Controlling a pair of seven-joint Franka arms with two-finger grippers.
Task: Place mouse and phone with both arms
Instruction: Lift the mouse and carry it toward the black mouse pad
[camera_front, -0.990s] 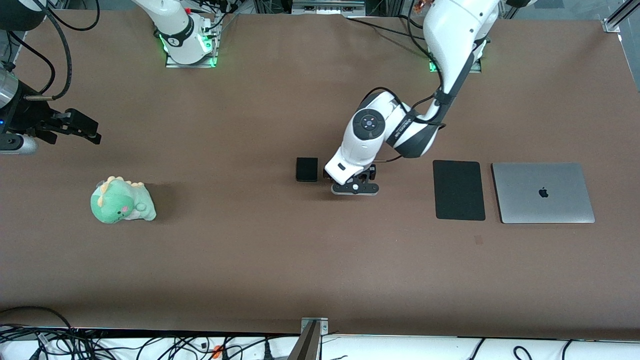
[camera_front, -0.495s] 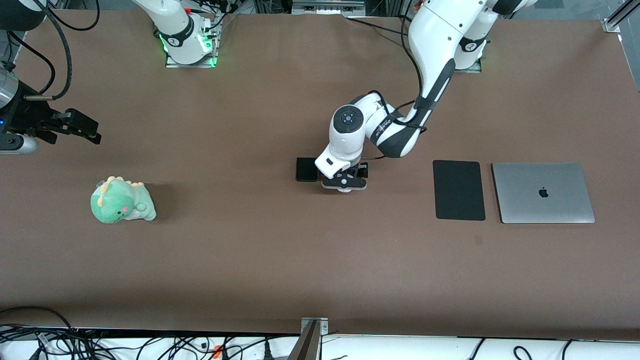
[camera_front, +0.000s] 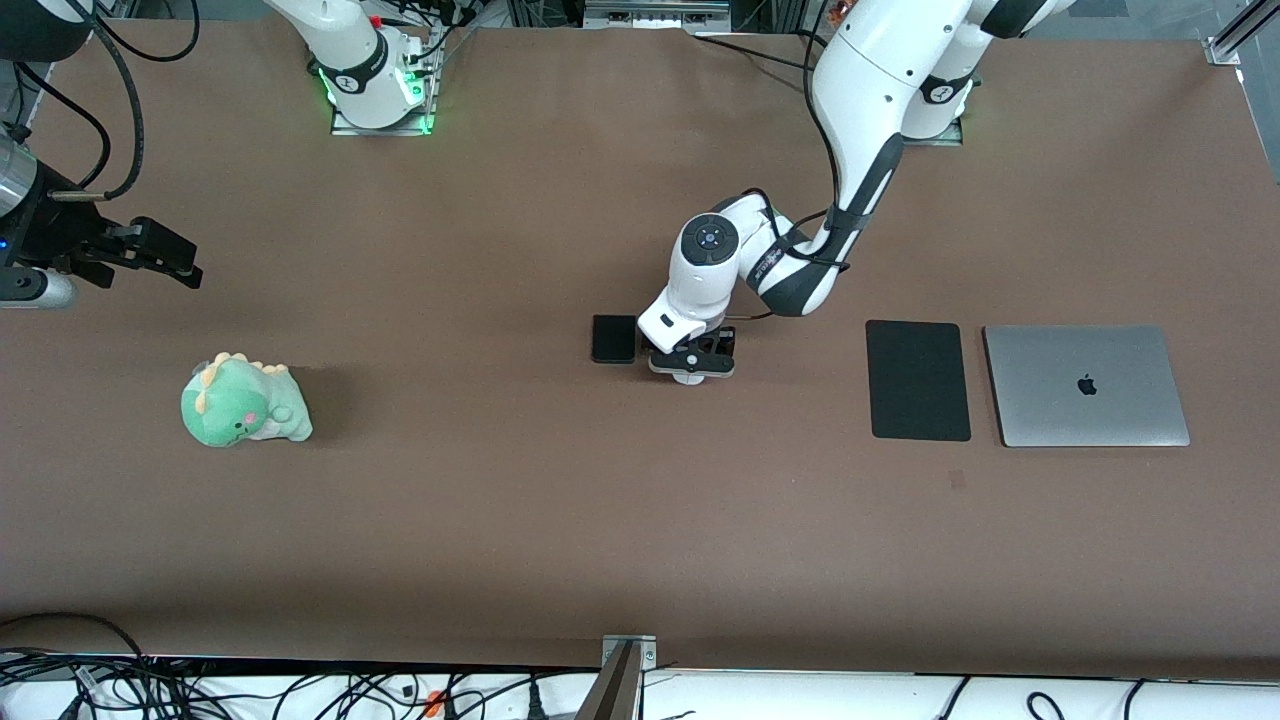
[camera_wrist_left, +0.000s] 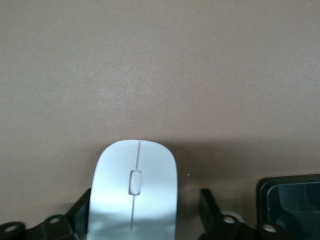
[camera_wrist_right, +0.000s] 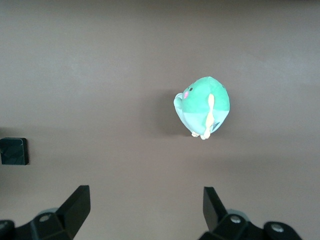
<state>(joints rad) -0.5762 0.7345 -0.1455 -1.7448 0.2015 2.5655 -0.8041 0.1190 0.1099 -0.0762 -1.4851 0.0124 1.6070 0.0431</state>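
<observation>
Down at the middle of the tabletop (camera_front: 600, 520), we see the left gripper (camera_front: 690, 365) lowered around the mouse (camera_wrist_left: 135, 190). In the left wrist view the white shell lies between the two black fingers (camera_wrist_left: 82, 212). One finger looks to be touching the mouse's side, and the other stands off from it with a strip of brown surface showing between, so the fingers are apart and not clamped. From the front view we can see only the white end of the mouse (the left arm's wrist covers the rest). The phone (camera_front: 613, 339) lies flat just beside the gripper, toward the right arm's end of the tabletop, and its corner shows at the edge of the left wrist view. The right gripper (camera_front: 185, 265) hangs idle over the right arm's end of the tabletop, its fingers spread wide and holding nothing. Its wrist view looks down on a green plush dinosaur (camera_front: 245, 402), which sits nearer to the front camera than that gripper and well apart from the phone. Toward the left arm's end we find a flat black mouse pad (camera_front: 917, 380) and, just beside it, a closed grey laptop (camera_front: 1085, 385), both well apart from the left gripper.
</observation>
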